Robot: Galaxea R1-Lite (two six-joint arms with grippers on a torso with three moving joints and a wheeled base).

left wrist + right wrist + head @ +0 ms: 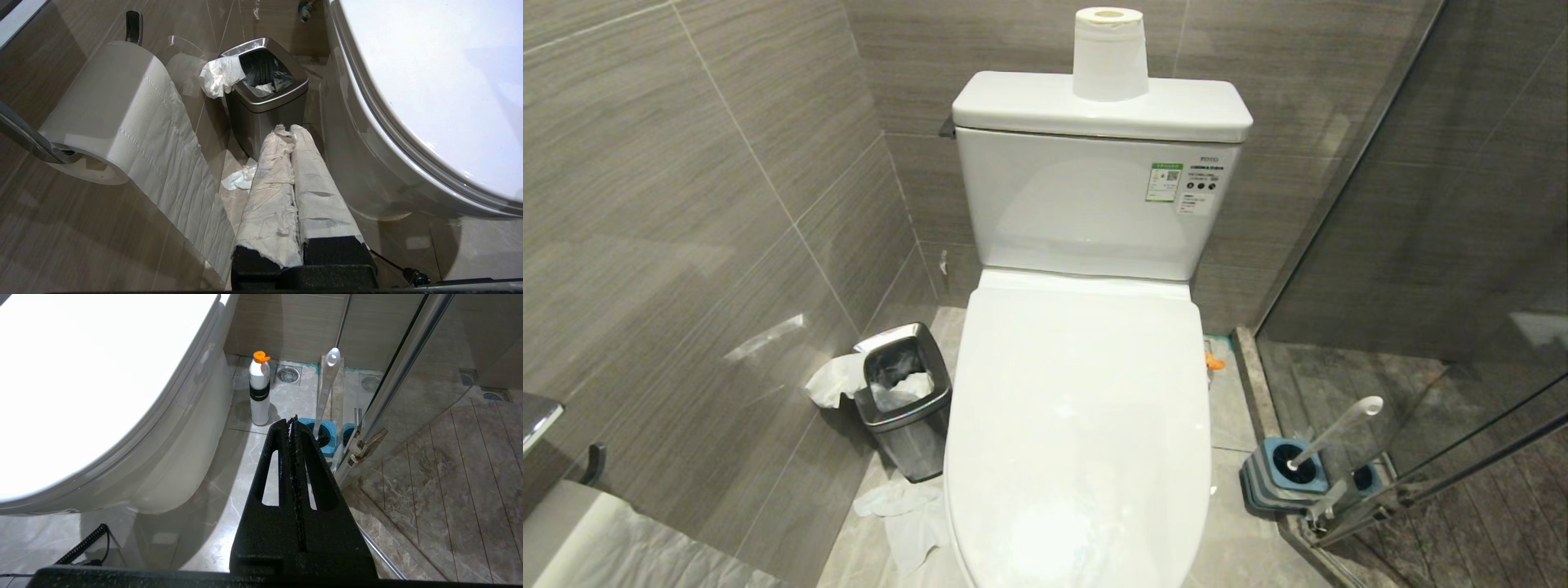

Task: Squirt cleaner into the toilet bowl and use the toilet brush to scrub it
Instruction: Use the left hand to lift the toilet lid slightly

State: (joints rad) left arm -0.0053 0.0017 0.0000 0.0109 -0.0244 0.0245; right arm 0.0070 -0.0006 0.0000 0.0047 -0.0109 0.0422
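Light fell from above and was bright. The closed toilet lid [1078, 408] glared white, blown out in the right wrist view. The wall tiles [686, 204] carried soft reflections. A shadow lay on the floor [229, 465] beside the right gripper [292, 420]. Straight lines bowed toward the edges; focus was sharp.

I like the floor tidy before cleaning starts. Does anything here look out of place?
Yes: crumpled tissue lies on the floor beside the steel bin, and more tissue hangs over its rim.
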